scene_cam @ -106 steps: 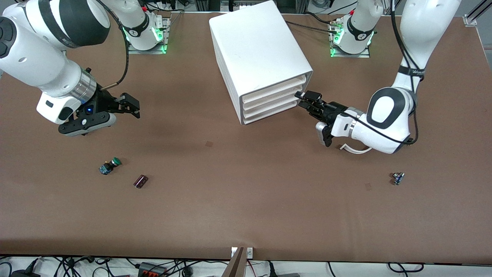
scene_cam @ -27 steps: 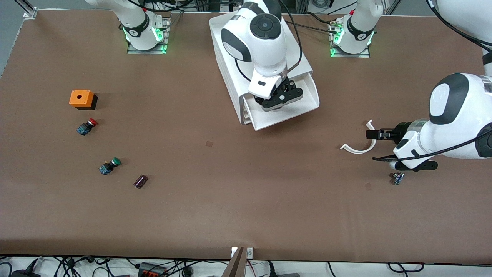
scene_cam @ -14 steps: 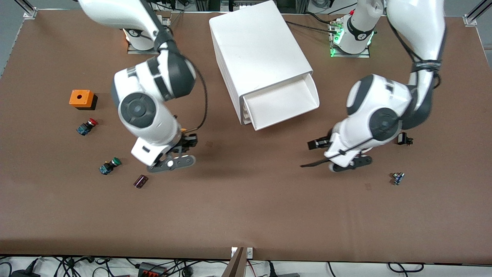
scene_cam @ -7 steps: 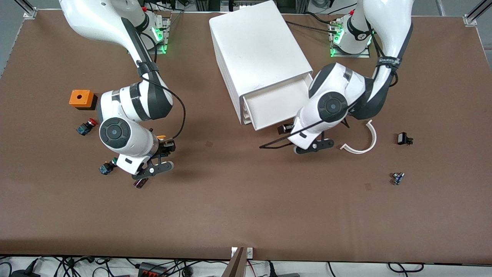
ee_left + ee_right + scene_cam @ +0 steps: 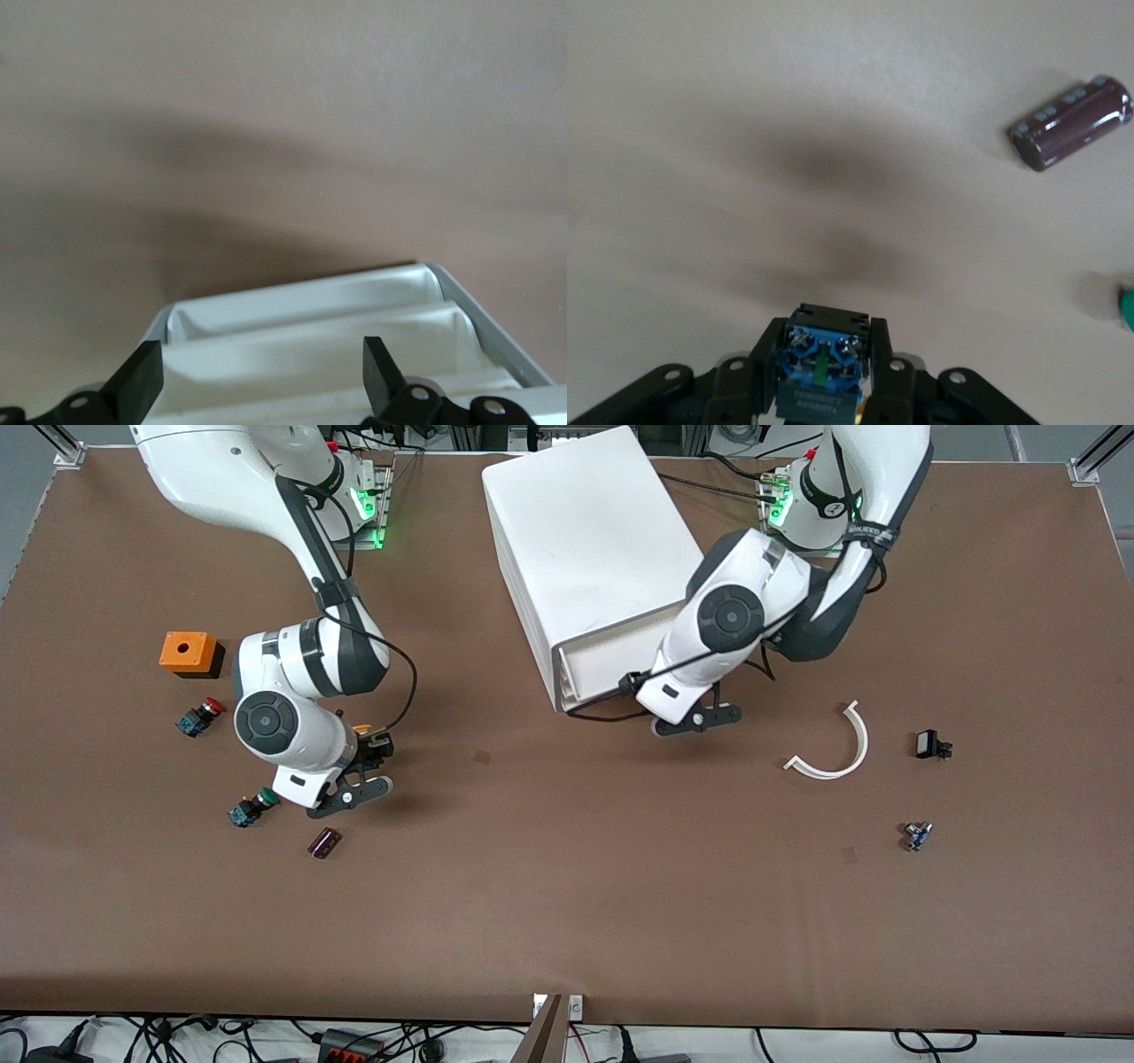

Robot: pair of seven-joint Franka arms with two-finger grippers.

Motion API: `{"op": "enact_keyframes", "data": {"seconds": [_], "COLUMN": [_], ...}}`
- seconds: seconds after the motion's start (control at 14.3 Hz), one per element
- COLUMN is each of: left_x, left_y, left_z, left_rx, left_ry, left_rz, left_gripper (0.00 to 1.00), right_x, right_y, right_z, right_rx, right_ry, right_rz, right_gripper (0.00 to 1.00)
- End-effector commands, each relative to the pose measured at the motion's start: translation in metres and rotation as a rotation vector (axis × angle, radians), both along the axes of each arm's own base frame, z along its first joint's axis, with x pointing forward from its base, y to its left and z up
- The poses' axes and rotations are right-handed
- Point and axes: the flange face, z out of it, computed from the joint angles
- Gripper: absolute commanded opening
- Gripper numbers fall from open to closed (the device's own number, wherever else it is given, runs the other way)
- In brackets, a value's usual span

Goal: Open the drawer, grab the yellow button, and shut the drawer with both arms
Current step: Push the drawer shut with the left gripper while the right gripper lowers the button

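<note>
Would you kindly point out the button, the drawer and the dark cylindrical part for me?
button point(image 5: 824, 367): right wrist view, blue body between the fingers.
drawer point(image 5: 611, 660): front view, white front edge.
dark cylindrical part point(image 5: 1069, 121): right wrist view, its side.

The flat brown bench point(image 5: 567, 903) carries a big boxy white plastic cabinet point(image 5: 589, 540) standing between the two arm bases. Toward the right arm's end from the cabinet lie an orange box with a round hole point(image 5: 188, 653), a red-capped push button point(image 5: 199, 716), a green-capped push button point(image 5: 252, 807) and a dark maroon cylinder point(image 5: 324, 842). Toward the left arm's end from the cabinet lie a curved white plastic strip point(image 5: 837, 747), a small black part point(image 5: 930, 745) and a small blue-and-grey part point(image 5: 917, 836).
</note>
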Motion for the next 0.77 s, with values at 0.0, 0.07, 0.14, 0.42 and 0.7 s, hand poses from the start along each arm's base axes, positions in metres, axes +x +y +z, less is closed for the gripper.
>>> {"op": "enact_keyframes", "data": {"seconds": [0.0, 0.07, 0.14, 0.42, 0.7], "left_x": [-0.028, -0.034, -0.041, -0.048, -0.054], "left_y": [-0.006, -0.009, -0.012, -0.021, -0.027], "left_z": [0.004, 0.006, 0.004, 0.006, 0.005], "left_rx": [0.000, 0.000, 0.005, 0.003, 0.003], "left_ry": [0.004, 0.003, 0.009, 0.012, 0.015], "left_rz": [0.003, -0.007, -0.017, -0.022, -0.039], "left_gripper": [1.00, 1.00, 1.00, 1.00, 1.00], "right_x": [-0.015, -0.018, -0.018, -0.016, -0.008], "right_y": [-0.006, -0.007, -0.005, 0.003, 0.007], "right_z": [-0.012, -0.023, -0.033, -0.059, -0.053], "right_rx": [0.029, 0.027, 0.026, 0.031, 0.042], "right_ry": [-0.032, -0.039, -0.043, -0.066, -0.106], "right_rz": [0.022, 0.023, 0.023, 0.034, 0.014], "right_gripper": [0.00, 0.00, 0.00, 0.00, 0.35]}}
